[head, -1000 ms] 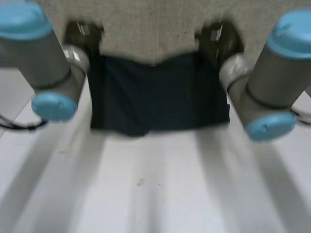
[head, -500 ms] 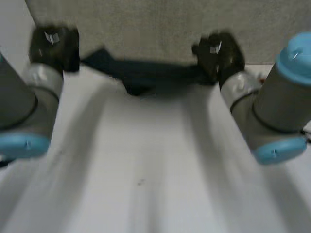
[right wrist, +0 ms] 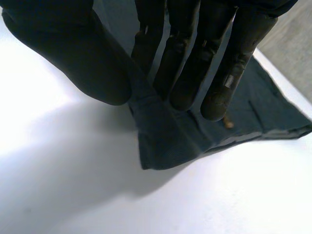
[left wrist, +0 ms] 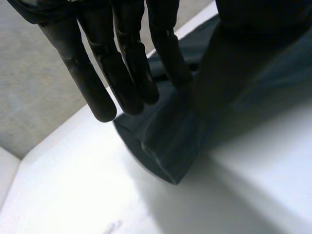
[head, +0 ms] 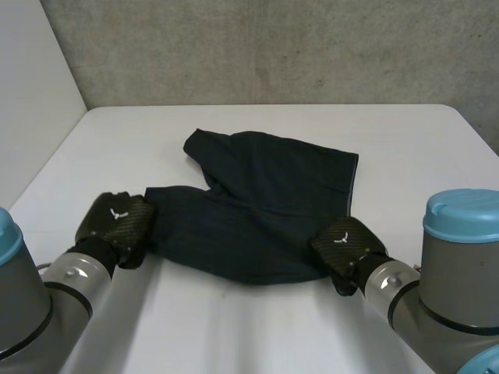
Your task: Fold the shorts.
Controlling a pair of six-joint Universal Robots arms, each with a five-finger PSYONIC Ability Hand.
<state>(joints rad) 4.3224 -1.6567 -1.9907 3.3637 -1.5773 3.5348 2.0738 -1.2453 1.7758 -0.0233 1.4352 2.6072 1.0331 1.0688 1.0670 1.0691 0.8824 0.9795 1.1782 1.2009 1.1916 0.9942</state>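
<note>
— Grey concrete wall [head: 273, 47] behind, white table [head: 257, 327] before us. Where are the shorts [head: 265, 210]?
— Spread on the table. Our left hand [head: 117, 222] pinches one near corner under straight fingers [left wrist: 126, 73]; our right hand [head: 343, 243] pinches the other corner likewise.

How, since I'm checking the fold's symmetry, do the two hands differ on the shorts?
The left hand holds the shorts' near left corner, the right hand the near right one. Cloth bunches in folds at the left hand, lies flatter at the right hand. Both pinch it, thumb against fingers.
</note>
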